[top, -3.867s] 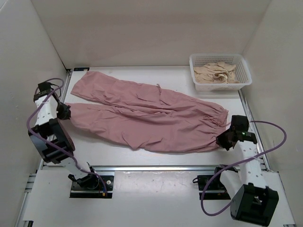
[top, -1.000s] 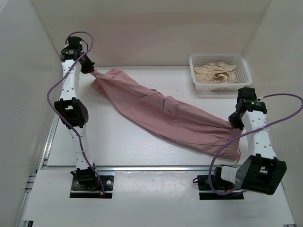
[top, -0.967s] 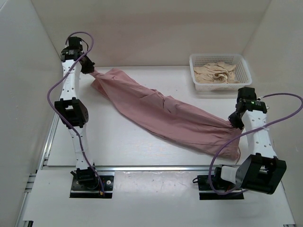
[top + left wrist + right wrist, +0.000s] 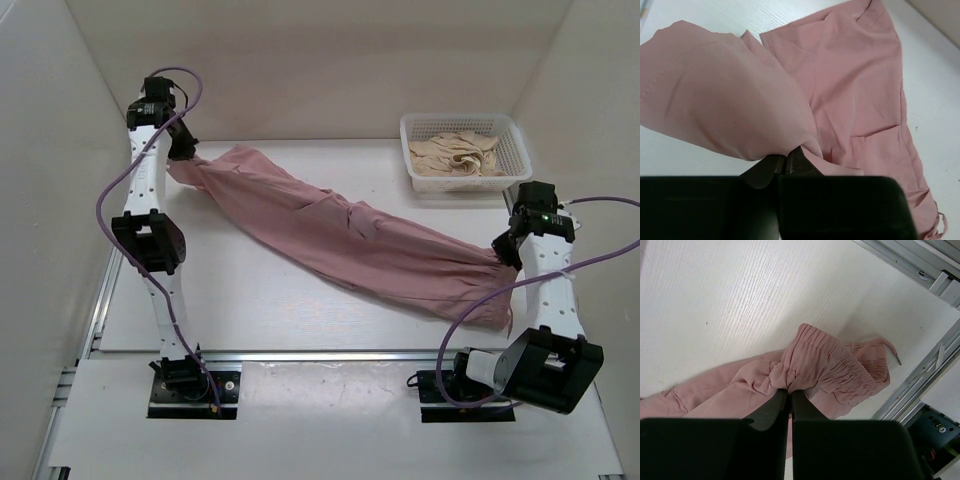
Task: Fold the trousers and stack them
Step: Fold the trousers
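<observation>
At the far left corner of the table (image 4: 250,300), the left gripper (image 4: 184,148) is pinched tight on one leg of the pink trousers (image 4: 340,235), near its end, holding that cloth up off the surface. The trousers run as one long band diagonally towards the near right, apparently with one leg laid over the other (the overhead view shows creases but no clear edge). At that end the right gripper (image 4: 503,252) is clamped on the gathered waistband, a drawstring (image 4: 888,346) trailing beside it. Further back on the right, a white basket (image 4: 465,184) holds a beige garment (image 4: 455,152).
</observation>
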